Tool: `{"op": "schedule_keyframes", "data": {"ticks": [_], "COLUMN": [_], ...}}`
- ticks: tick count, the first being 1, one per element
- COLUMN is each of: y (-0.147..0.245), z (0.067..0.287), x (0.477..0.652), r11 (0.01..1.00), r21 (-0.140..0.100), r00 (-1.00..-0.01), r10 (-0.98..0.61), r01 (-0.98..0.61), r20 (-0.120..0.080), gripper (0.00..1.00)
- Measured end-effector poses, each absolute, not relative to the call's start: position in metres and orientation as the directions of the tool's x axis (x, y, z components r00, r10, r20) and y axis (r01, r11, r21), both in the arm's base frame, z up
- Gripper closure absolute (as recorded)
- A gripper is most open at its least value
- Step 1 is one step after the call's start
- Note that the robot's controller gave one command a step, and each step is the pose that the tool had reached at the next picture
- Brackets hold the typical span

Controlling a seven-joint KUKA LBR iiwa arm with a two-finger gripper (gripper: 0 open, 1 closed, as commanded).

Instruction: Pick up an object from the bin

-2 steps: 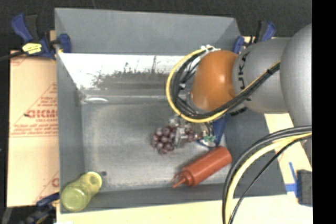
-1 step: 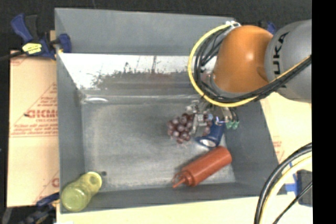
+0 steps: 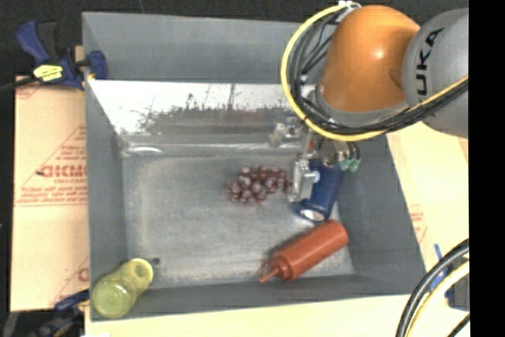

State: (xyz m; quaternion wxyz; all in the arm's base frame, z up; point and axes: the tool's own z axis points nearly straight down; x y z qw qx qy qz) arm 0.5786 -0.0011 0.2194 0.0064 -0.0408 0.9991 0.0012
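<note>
Down in the grey bin point(image 3: 177, 241) our end effector point(image 3: 305, 179) hangs at the blue can point(image 3: 327, 190) beside the grapes point(image 3: 256, 184), open or closed we cannot tell, so we should center it.

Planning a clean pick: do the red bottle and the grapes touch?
Apart. The camera view shows bare bin floor between the red bottle and the grapes.

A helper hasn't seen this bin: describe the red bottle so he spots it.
In the grey bin, look lower right. The red bottle lies on its side. Alone it has a pointed nozzle; beside it are a blue can and dark grapes.
</note>
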Motion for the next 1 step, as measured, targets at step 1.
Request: {"op": "schedule_keyframes", "data": {"ticks": [1], "y": [-0.0010], "z": [0.2191], "x": [0.5784], "r11": [0.997], "r21": [0.002], "r00": [-0.997], "r10": [-0.081], "r01": [-0.081], "r20": [-0.012], "gripper": [0.00]}}
